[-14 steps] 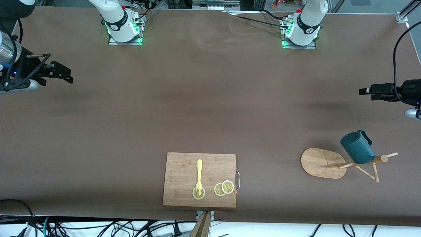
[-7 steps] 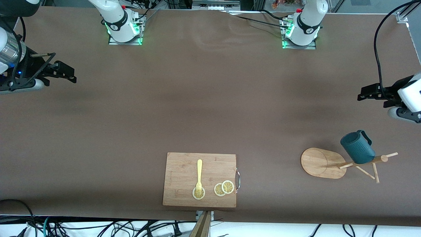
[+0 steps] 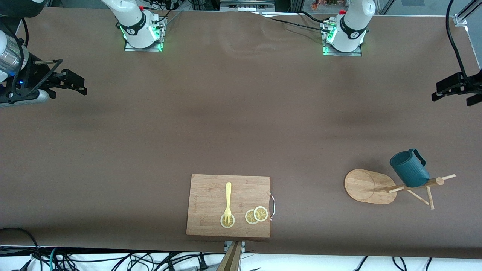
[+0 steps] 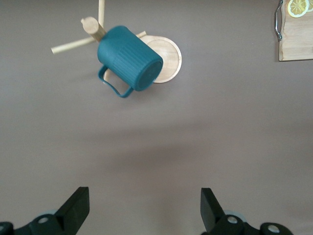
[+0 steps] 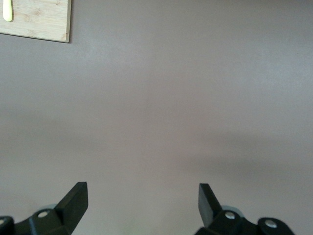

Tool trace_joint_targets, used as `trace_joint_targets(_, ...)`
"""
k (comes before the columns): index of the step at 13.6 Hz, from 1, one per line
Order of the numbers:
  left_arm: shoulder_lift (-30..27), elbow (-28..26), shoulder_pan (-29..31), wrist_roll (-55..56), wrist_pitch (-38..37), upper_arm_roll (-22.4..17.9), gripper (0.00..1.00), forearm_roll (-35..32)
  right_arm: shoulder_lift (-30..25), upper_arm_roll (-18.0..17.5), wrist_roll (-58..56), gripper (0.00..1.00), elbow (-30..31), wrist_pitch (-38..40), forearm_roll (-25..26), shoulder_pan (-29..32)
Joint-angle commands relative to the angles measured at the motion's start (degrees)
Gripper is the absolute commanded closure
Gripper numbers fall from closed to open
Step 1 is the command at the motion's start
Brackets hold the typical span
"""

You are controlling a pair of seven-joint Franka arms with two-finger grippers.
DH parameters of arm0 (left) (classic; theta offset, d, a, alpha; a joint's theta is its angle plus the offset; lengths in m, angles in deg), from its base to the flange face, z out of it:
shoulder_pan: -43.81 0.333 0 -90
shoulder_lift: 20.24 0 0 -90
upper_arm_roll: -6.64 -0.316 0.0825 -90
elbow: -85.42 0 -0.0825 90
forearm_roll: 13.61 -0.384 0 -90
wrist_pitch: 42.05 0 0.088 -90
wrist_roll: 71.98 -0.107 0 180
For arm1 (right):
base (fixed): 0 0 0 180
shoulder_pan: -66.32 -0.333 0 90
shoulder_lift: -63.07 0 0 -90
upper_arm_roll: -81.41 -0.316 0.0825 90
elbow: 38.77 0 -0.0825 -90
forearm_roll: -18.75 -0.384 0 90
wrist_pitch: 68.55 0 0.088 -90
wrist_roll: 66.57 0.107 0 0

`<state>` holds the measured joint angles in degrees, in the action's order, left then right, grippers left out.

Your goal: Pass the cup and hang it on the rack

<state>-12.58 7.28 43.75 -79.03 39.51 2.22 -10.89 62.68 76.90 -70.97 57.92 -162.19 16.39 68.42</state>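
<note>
The dark teal ribbed cup point(image 3: 409, 169) hangs on a peg of the bamboo rack point(image 3: 367, 186), which stands at the left arm's end of the table, close to the front camera. In the left wrist view the cup point(image 4: 129, 58) rests against the rack point(image 4: 168, 54) with its handle toward the camera. My left gripper point(image 3: 438, 94) hovers open over bare table at that end, well apart from the cup; its fingers point(image 4: 145, 205) hold nothing. My right gripper point(image 3: 81, 86) waits open over the table's right arm's end, with only bare table between its fingers point(image 5: 143, 200).
A rectangular wooden cutting board point(image 3: 211, 188) lies near the front edge in the middle, carrying a yellow fork point(image 3: 228, 201) and lemon slices point(image 3: 257, 215). A metal handle point(image 3: 272, 205) sticks out of its side. Brown paper covers the table.
My left gripper has drawn back toward the left arm's end of the table, away from the rack. The cup and rack stay still. The right arm has hardly shifted.
</note>
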Motion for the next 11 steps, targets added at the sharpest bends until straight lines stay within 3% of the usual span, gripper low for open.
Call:
trace_joint_targets(1, -1.59, -1.57, -2.48, 6.51, -0.96, 0.02, 0.00, -1.76, -0.31, -0.24, 0.53, 0.00, -0.63, 0.39, -0.63, 0.01)
trace_joint_targets(11, 0.52, -1.48, -2.58, 6.87, -0.96, 0.37, 0.00, -1.84, -0.40, -0.24, 0.61, 0.00, -0.54, 0.39, -0.72, -0.34)
